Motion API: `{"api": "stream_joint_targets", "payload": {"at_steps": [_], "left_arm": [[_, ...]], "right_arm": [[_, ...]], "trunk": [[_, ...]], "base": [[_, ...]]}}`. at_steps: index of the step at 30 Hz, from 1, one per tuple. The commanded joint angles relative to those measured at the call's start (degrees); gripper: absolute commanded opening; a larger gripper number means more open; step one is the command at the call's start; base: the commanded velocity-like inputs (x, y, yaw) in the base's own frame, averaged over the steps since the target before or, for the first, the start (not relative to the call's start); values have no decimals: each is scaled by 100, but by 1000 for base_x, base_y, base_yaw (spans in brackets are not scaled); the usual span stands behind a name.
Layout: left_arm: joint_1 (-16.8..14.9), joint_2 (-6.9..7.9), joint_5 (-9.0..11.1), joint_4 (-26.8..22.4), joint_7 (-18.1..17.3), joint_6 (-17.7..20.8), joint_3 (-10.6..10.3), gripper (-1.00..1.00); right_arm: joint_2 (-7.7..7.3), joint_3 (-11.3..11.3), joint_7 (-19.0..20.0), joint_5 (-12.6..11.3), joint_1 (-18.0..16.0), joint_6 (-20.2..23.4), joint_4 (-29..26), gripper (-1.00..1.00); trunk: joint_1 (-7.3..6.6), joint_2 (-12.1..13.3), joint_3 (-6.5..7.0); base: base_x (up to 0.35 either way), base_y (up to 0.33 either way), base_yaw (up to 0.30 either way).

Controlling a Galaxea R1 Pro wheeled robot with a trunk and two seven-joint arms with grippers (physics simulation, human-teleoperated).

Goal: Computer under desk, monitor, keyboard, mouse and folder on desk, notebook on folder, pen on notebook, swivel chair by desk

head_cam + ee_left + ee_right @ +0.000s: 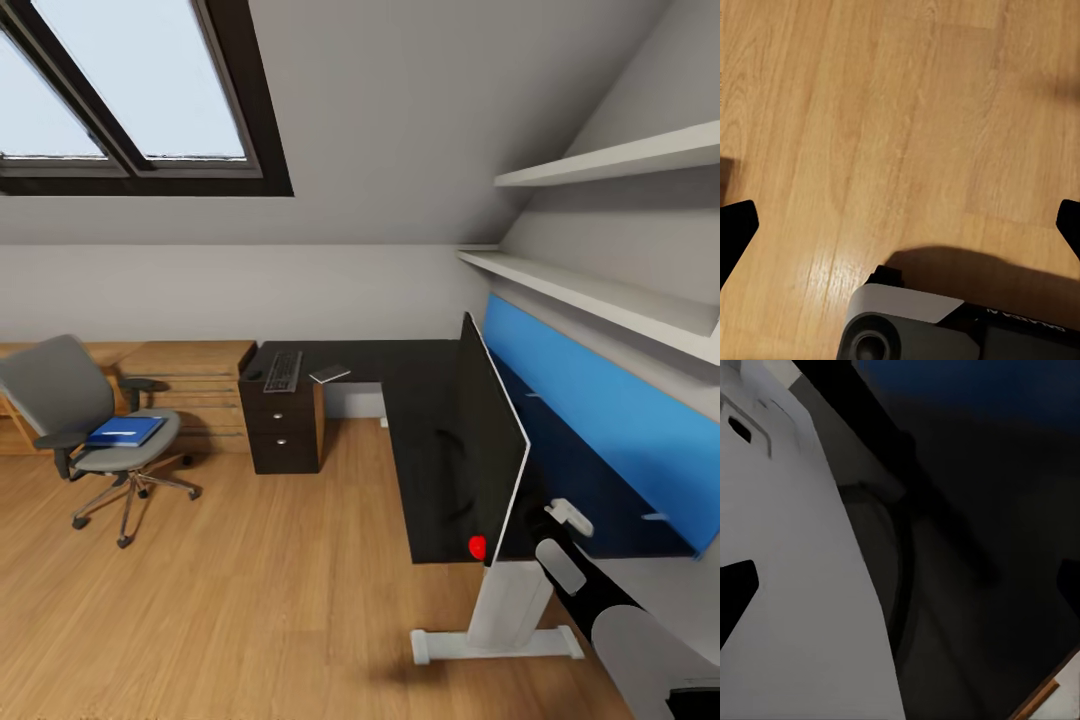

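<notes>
The wide black monitor (490, 440) stands edge-on on the near wing of the black L-shaped desk (420, 470). On the far wing lie the keyboard (283, 370), the small mouse (253, 374) beside it and the grey notebook (330, 374). The blue folder (125, 432) rests on the seat of the swivel chair (60, 400), out on the floor to the left. My right arm (590, 590) reaches behind the monitor; the right gripper (900, 592) is open by its white back (795, 585) and curved stand (904, 547). The left gripper (900, 225) hangs open over bare floor. Computer and pen are out of view.
A wooden dresser (190, 385) runs along the back wall behind the chair. A blue wall panel (610, 420) and white shelves (600, 290) sit on the right above the desk. A white desk leg with a foot bar (500, 640) stands near me. Wood floor (280, 580) lies open between chair and desk.
</notes>
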Motion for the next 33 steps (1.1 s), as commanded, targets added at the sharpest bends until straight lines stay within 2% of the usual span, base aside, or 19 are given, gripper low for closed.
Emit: {"api": "stream_joint_targets", "payload": {"at_steps": [1, 28, 33], "left_arm": [[-8, 3, 60, 3, 36, -36, -47, 100], [-8, 2, 56, 3, 36, -36, -46, 100], [-8, 8, 56, 3, 36, -36, -41, 100]], "right_arm": [[-6, 54, -27, -51, -4, -43, -4, 100], [22, 46, -33, -51, -4, -127, 2, 100], [21, 42, -33, -49, -4, -127, 3, 100]], "trunk": [[4, -13, -13], [4, -13, -13], [4, -13, -13]], "base": [[0, 0, 177], [0, 0, 271], [0, 0, 73]]}}
